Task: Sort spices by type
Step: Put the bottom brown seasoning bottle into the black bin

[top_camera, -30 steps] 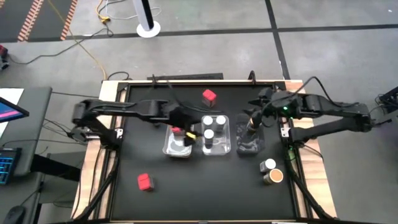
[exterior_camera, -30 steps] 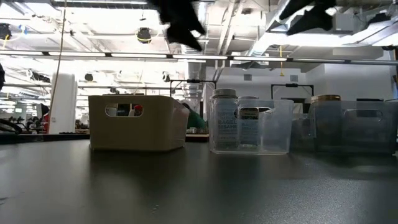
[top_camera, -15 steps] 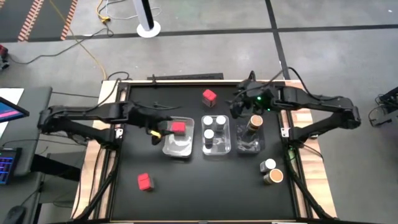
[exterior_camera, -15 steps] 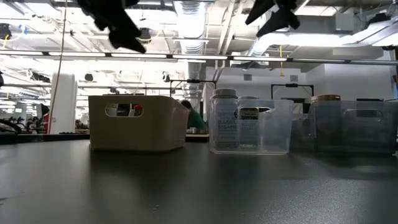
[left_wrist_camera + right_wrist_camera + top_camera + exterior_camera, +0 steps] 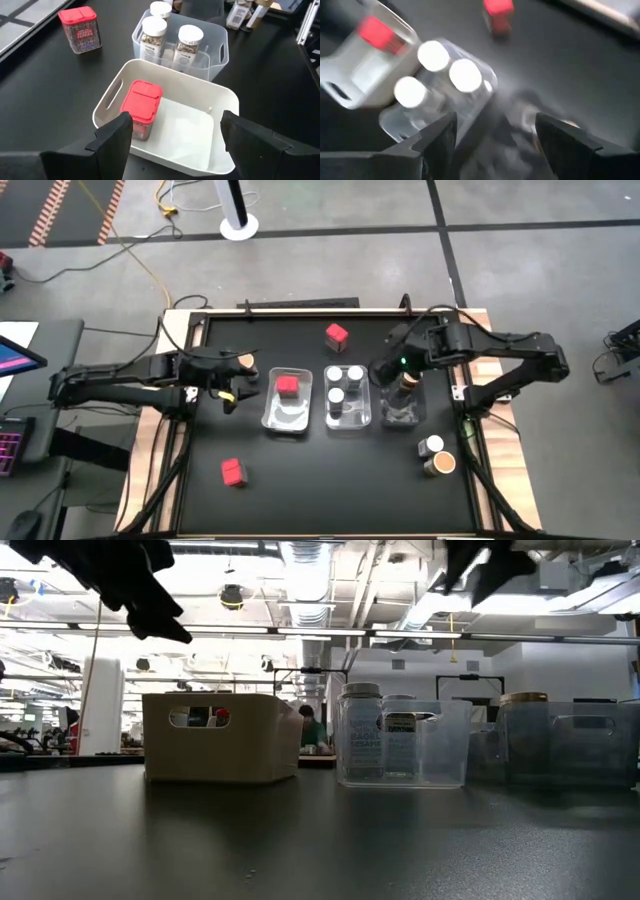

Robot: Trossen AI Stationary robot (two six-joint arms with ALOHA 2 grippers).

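Both arms have shifted: the left gripper (image 5: 228, 383) has pulled back left of the white tray (image 5: 268, 416), leaving a red box (image 5: 287, 385) inside it, fingers spread and empty. Meanwhile the right gripper (image 5: 385, 369) hangs open beside the brown-lidded jar (image 5: 409, 376). Three white-lidded jars (image 5: 343, 381) sit in the middle tray (image 5: 366, 418). Two more red boxes (image 5: 336, 334) lie loose.

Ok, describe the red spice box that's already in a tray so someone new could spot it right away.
Three trays sit in a row mid-table; take the white tray on the left-arm side. The red box stands alone inside it, at its far end. The other two red boxes stand on the bare black table.
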